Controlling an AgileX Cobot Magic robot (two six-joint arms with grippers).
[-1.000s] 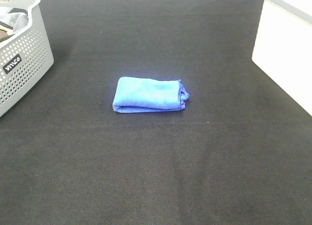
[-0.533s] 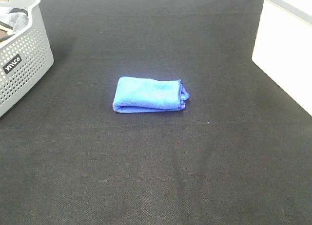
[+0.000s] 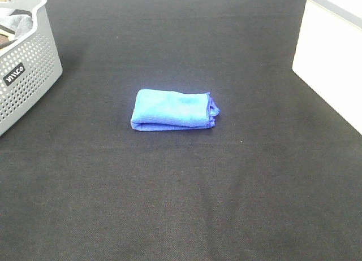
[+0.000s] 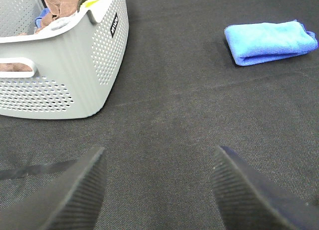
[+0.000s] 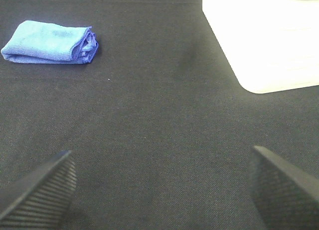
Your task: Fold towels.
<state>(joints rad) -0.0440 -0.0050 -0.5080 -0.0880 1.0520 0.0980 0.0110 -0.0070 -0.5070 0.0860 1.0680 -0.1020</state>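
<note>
The royal-blue towel [image 3: 174,109] lies folded into a small thick rectangle in the middle of the black table, its darker hemmed edges stacked at its right end. It also shows in the left wrist view [image 4: 270,41] and in the right wrist view [image 5: 51,42]. Neither gripper shows in the exterior high view. My left gripper [image 4: 158,190] is open and empty, high over bare cloth, well away from the towel. My right gripper [image 5: 162,190] is open wide and empty, also far from the towel.
A perforated grey basket [image 3: 27,74] stands at the table's back left, holding grey cloth; the left wrist view [image 4: 70,65] shows brown and blue cloths in it. A white block [image 3: 331,63] borders the table's right side and shows in the right wrist view [image 5: 264,36].
</note>
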